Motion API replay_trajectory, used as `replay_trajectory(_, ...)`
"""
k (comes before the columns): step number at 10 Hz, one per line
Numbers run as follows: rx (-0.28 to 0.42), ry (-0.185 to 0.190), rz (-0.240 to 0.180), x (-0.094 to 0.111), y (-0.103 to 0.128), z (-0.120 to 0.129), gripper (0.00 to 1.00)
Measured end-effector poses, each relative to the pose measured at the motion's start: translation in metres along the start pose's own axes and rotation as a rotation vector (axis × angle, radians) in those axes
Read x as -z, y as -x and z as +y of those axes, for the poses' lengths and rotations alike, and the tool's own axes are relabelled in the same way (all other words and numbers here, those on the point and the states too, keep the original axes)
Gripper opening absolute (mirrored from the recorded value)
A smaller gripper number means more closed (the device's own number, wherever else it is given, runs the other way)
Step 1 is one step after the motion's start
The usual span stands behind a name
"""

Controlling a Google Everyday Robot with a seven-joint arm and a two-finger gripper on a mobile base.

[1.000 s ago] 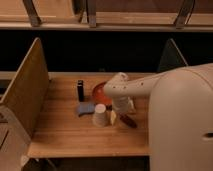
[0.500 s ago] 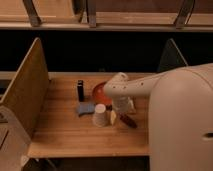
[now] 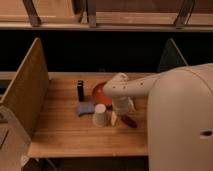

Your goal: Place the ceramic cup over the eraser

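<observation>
The ceramic cup (image 3: 100,116), small and cream-white, stands on the wooden table (image 3: 65,132) near its front middle. The eraser (image 3: 80,90), a narrow black block, stands upright further back and to the left, apart from the cup. My arm reaches in from the right, and the gripper (image 3: 121,107) points down at the table just right of the cup. It stands open, with nothing visibly held. The cup is free of it.
An orange-red bowl (image 3: 100,92) sits right of the eraser, partly behind my arm. A flat light-blue piece (image 3: 85,108) lies between eraser and cup. A small reddish-brown item (image 3: 130,121) lies right of the cup. Slanted panels flank the table.
</observation>
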Motion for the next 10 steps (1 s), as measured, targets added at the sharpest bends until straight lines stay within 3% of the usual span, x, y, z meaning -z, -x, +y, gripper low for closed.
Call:
replay_trajectory(3, 0.006, -0.023, 0.055, 0.001, -0.010, 0.003, 0.80)
replay_trajectory(6, 0.028, -0.011, 0.057, 0.006, -0.008, 0.018, 0.80)
replay_trajectory(10, 0.210, 0.012, 0.046, 0.017, -0.004, 0.076, 0.80)
